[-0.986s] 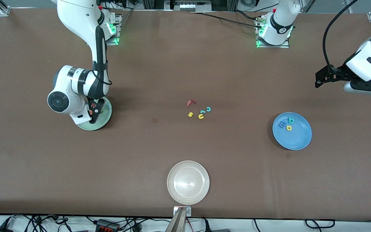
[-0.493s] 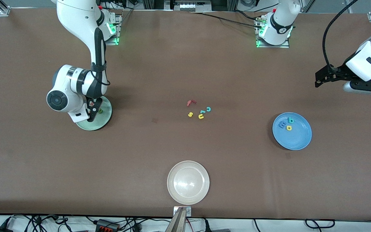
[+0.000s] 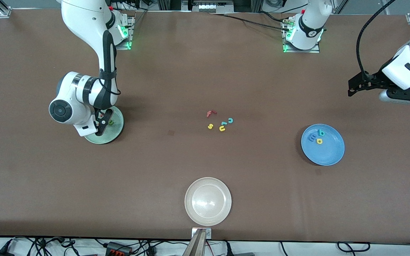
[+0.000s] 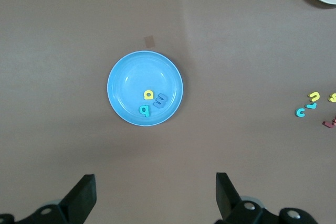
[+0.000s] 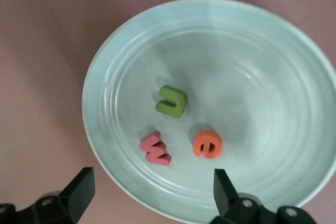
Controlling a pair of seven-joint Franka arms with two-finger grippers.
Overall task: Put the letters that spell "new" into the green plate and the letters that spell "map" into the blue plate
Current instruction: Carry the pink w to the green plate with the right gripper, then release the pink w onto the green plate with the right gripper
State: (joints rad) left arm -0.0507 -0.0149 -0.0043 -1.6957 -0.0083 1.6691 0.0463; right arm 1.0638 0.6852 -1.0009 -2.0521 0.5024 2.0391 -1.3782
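The green plate (image 3: pixel 116 131) (image 5: pixel 262 45) lies at the right arm's end of the table. In it rest the dark green n (image 5: pixel 171 101), the orange e (image 5: pixel 207 144) and the pinkish-red w (image 5: pixel 154 148). My right gripper (image 3: pixel 102 123) (image 5: pixel 152 192) hovers just over the plate's edge, open and holding nothing. The blue plate (image 3: pixel 329 153) (image 4: pixel 131 80) lies at the left arm's end, holding the blue m (image 4: pixel 160 100), the yellow a (image 4: pixel 144 110) and the teal p (image 4: pixel 149 95). My left gripper (image 3: pixel 356 87) (image 4: pixel 156 195) waits high up, open and empty.
Loose letters lie mid-table: a red f (image 3: pixel 211 113), a teal c (image 3: pixel 230 120), a yellow s (image 3: pixel 210 126), a yellow u (image 3: pixel 222 128) and another teal piece (image 3: pixel 223 123). A white plate (image 3: pixel 188 201) sits near the front edge.
My right gripper has gone from shut to open over the green plate, letting go of a letter, and has shifted slightly sideways. The left arm has not moved.
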